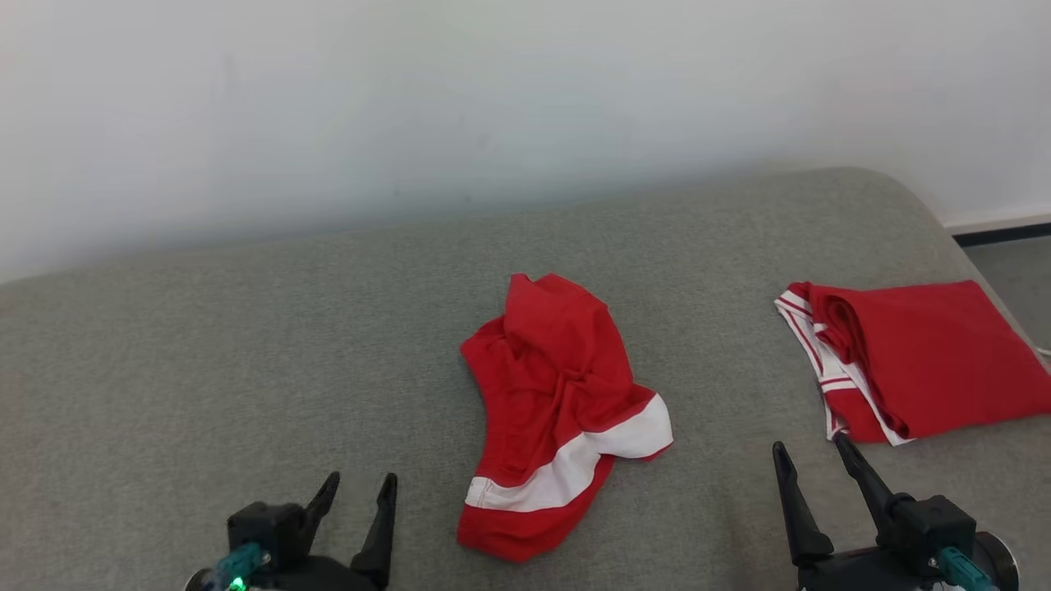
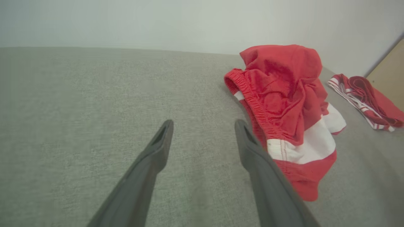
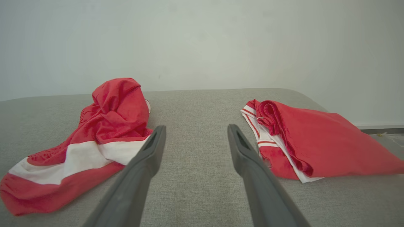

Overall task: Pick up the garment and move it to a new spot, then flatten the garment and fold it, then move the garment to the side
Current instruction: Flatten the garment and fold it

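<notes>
A crumpled red garment (image 1: pixel 558 410) with a white band lies bunched in the middle of the grey cushioned surface (image 1: pixel 246 369); it also appears as the garment (image 2: pixel 284 107) right of the left fingers and the garment (image 3: pixel 101 135) left of the right fingers. My left gripper (image 1: pixel 360 489) stands open at the lower left, a short way left of the garment, holding nothing. My right gripper (image 1: pixel 809 450) stands open at the lower right, between the crumpled garment and a folded one, also holding nothing.
A folded red garment with white stripes (image 1: pixel 911 357) lies at the right end of the surface, also seen as the folded garment (image 3: pixel 309 142). A white wall (image 1: pixel 410 107) rises behind. The surface's rounded right edge drops to floor (image 1: pixel 1014 271).
</notes>
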Motion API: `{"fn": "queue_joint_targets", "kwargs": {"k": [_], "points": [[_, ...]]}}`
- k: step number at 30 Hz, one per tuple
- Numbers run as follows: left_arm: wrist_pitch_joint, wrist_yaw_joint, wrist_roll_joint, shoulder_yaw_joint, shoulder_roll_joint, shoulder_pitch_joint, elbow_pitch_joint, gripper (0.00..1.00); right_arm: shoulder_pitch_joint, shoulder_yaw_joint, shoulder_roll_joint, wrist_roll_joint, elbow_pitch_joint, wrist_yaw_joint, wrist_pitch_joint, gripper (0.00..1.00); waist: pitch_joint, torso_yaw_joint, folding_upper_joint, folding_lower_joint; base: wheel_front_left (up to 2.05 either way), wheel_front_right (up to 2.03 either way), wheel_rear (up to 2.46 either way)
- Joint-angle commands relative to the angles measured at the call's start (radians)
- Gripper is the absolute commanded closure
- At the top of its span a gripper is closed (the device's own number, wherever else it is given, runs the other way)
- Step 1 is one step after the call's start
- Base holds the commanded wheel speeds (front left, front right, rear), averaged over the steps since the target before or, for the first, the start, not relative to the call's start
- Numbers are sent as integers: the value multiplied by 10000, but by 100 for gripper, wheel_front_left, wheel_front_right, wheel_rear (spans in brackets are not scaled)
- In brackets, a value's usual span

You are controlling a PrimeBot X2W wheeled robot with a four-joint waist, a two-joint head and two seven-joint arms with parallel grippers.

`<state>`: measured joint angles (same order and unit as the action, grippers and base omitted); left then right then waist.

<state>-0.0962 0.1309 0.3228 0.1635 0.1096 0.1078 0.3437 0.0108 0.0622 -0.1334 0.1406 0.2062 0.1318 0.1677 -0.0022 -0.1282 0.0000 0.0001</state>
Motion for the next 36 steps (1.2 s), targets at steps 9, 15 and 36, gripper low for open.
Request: {"fn": "queue_joint_targets", "kwargs": {"k": [9, 15, 36], "points": [[2025, -10, 2070, 1991, 814, 1298, 525, 0, 318, 195, 5, 134, 144, -25, 166, 0, 559, -1465, 0, -1, 0, 0, 0], [2608, -11, 2747, 2356, 1063, 1548, 836, 0, 475, 242, 37, 135, 225, -25, 258, 0, 707, -1975, 0, -1, 0, 0, 0], [2911, -43, 3378, 2846, 1346, 1539, 446, 0, 535, 343, 37, 105, 434, -25, 342, 0, 549, -1985, 0, -1, 0, 0, 0]]}}
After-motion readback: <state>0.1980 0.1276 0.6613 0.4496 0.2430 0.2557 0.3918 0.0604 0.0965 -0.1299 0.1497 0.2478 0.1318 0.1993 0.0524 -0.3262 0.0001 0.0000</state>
